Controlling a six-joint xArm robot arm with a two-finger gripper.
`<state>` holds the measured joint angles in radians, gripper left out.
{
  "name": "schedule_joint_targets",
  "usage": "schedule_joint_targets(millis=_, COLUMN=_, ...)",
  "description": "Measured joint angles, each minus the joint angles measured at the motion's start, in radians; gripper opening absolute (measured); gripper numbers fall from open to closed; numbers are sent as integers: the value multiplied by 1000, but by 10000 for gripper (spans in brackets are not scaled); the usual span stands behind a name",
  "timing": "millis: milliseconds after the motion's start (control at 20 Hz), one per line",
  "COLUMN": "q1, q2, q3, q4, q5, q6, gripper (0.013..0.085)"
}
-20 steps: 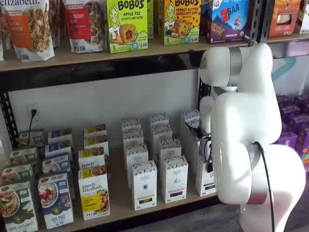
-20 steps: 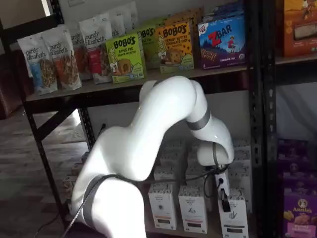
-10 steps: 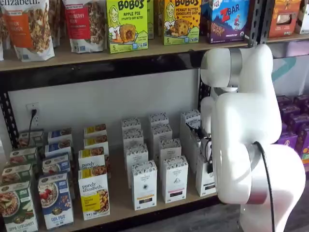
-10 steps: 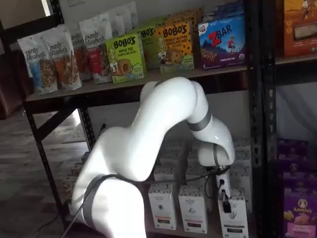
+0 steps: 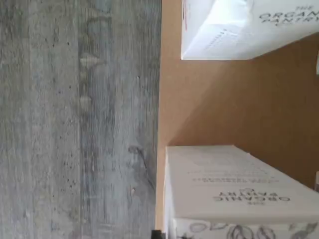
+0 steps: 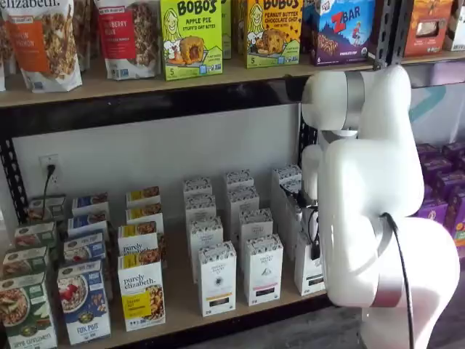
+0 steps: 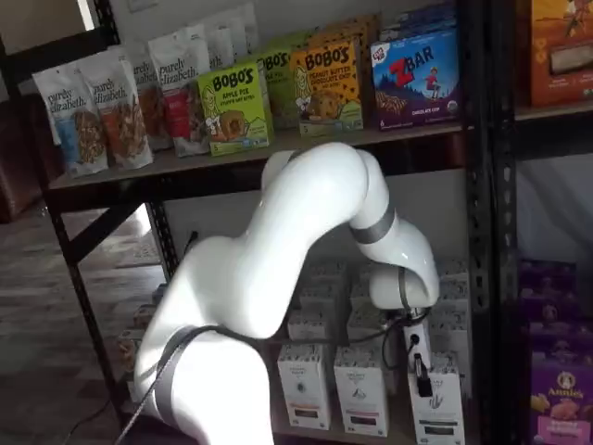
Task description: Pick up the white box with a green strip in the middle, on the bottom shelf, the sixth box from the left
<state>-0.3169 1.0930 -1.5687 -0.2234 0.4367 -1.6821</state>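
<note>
White box with green strip (image 7: 437,408) located at front right of bottom shelf (image 6: 182,309), gripper (image 7: 422,378) positioned at its top; finger state cannot be determined; tan board seen in wrist view

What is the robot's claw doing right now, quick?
Gripper: a black finger shows low against the front of the white box with a green strip; open or closed cannot be told.

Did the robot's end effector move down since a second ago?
No. In a shelf view the end effector sits in the same place against the white box with a green strip, which stayed put.
</note>
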Motion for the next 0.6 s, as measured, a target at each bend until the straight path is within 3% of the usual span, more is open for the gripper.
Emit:
schedule_joint_targets(millis=200, q1=0, q2=-9, q3=8, q4=-4, q5=5, q6=3, gripper=490)
schedule_joint_targets(millis=600, q1=-9, q2=-66, q3=89, q4=-86, q5=-31, q6=72, gripper=490)
